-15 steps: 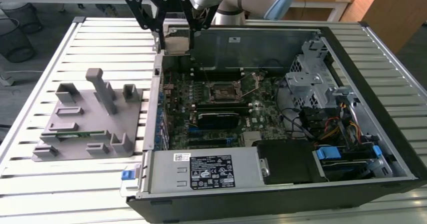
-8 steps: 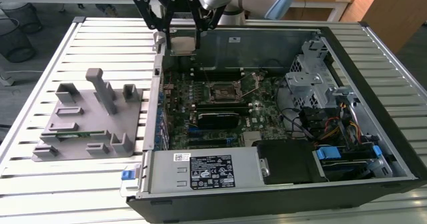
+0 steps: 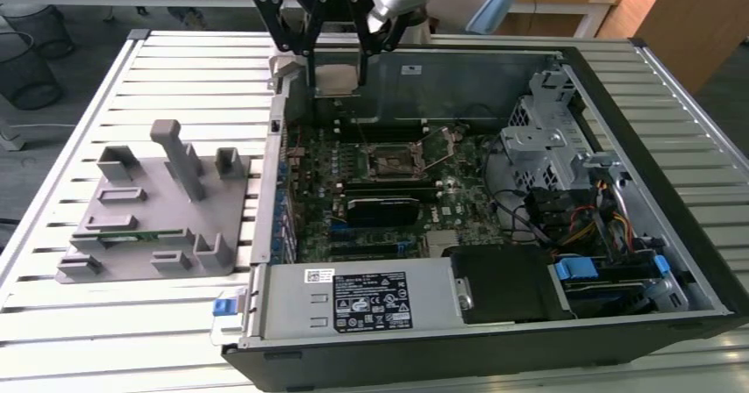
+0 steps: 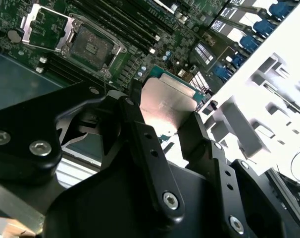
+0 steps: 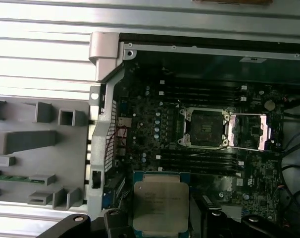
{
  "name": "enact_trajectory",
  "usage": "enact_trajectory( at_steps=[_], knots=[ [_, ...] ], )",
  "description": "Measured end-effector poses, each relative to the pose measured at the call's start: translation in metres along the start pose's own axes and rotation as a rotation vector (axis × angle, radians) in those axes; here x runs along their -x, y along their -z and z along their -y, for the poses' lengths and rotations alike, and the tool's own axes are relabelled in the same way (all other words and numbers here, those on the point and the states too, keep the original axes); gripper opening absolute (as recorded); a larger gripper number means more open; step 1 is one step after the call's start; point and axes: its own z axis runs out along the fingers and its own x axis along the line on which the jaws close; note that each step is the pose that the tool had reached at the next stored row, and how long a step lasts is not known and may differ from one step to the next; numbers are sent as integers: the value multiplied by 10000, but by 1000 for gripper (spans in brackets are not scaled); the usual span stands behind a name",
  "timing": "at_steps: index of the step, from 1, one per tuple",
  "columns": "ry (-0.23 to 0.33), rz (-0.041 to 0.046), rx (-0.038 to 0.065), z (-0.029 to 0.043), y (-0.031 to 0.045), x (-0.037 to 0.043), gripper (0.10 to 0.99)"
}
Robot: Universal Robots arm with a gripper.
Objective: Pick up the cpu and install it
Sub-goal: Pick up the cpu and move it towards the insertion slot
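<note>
Cpu [image 5: 160, 204] hangs clamped in the claw [image 3: 337, 84] above the open computer case [image 3: 468, 82].

Room stands free over the open socket [image 3: 392, 160] for my gripper [image 3: 337, 84] and its cpu [image 3: 336, 70]; the drive cage [image 3: 548, 139] and cables [image 3: 581, 226] crowd the exterior view's right.

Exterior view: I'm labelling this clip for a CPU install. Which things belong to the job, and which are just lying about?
In the job: gripper, cpu in its grip, open motherboard socket.
Lying about: grey fixture tray, green memory stick, power supply.
</note>
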Motion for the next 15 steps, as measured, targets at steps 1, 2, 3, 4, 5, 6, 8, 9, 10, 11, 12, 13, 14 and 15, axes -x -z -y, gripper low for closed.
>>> enact_trajectory(
  at_steps=[1,2,3,4,5,6,8,9,10,11,12,13,14,15],
  knots=[
    [0,0,1,1,0,15,541],
    [0,0,1,1,0,30,541],
    [0,0,1,-1,-1,40,541],
    [0,0,1,-9,-2,47,541],
    [-2,1,1,-27,-4,54,541],
    [-2,1,1,-52,-6,61,541],
    [-1,0,0,-106,-10,76,541],
    [-1,0,0,-129,-11,86,541],
    [-1,-1,0,-151,-13,100,541],
    [1,0,0,-169,-16,117,541],
    [1,1,2,-186,-18,135,541],
    [0,-1,1,-201,-19,158,541],
    [0,-1,0,-212,-21,182,541],
    [1,-1,0,-221,-22,209,541]
  ],
)
